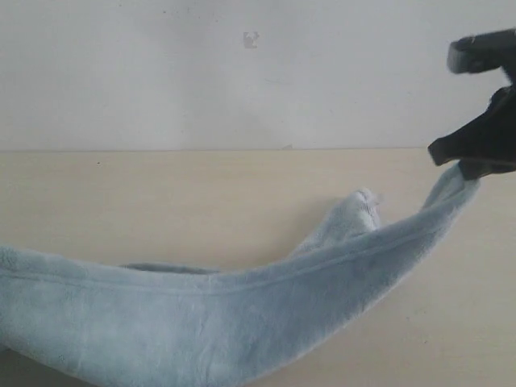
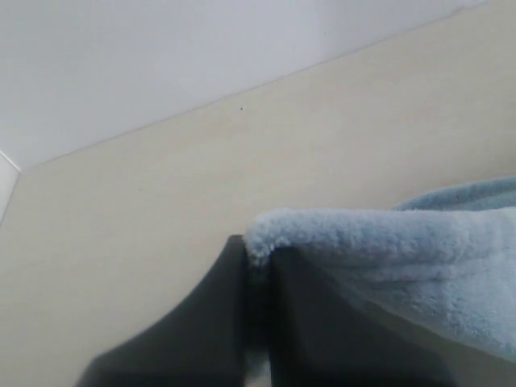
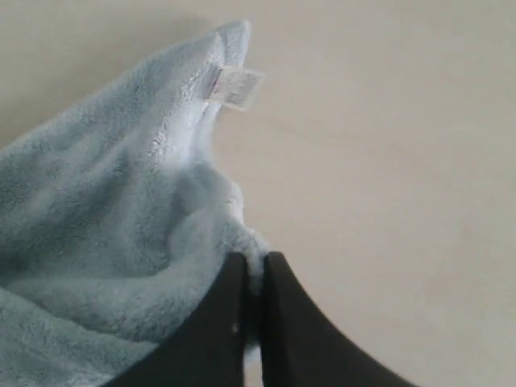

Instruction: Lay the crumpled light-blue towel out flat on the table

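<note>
The pale-blue towel [image 1: 201,318] hangs stretched in a long sagging band above the cream table [image 1: 161,201], from the lower left edge up to the right. My right gripper [image 1: 461,164] is shut on the towel's raised right end, seen close in the right wrist view [image 3: 255,266] with cloth pinched between the black fingers [image 3: 218,322]. A small white tag [image 3: 235,87] sits near a towel corner beyond the jaws. My left gripper [image 2: 258,258] is shut on another towel edge [image 2: 387,242]; it is out of the exterior view.
A grey-white wall [image 1: 201,72] rises behind the table's far edge. A loose towel corner [image 1: 363,205] rests on the table's middle right. Bare tabletop [image 2: 161,201] lies beyond the left gripper.
</note>
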Controlling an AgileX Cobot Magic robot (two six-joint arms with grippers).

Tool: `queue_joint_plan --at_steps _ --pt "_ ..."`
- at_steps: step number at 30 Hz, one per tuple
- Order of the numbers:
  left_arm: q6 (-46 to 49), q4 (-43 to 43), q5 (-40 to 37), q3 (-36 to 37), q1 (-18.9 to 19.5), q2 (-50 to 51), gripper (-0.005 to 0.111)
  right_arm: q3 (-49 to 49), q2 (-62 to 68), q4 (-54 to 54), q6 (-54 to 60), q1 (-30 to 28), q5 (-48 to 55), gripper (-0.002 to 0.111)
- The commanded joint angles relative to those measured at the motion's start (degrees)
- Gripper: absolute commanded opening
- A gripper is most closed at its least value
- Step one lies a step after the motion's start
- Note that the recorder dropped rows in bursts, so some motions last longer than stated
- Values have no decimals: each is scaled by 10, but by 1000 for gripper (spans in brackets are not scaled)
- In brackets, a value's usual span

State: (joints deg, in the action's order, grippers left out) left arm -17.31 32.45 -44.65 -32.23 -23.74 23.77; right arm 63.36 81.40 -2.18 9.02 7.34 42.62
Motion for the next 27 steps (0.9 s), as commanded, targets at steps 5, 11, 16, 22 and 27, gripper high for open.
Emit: queue_joint_plan --at_steps 5,11,16,22,27 --pt "27 -28 -20 -53 2 -81 4 0 -241 56 -43 0 72 0" --pt "211 -217 -104 -171 2 -127 4 0 -427 56 -43 0 120 0" --pt "230 -259 -194 -269 2 -127 4 0 -516 61 -43 0 138 0" --pt "191 -157 -191 -219 2 -91 4 0 -457 93 -40 0 127 0" --pt "103 -44 -139 -147 2 -32 4 0 -351 121 -40 0 109 0"
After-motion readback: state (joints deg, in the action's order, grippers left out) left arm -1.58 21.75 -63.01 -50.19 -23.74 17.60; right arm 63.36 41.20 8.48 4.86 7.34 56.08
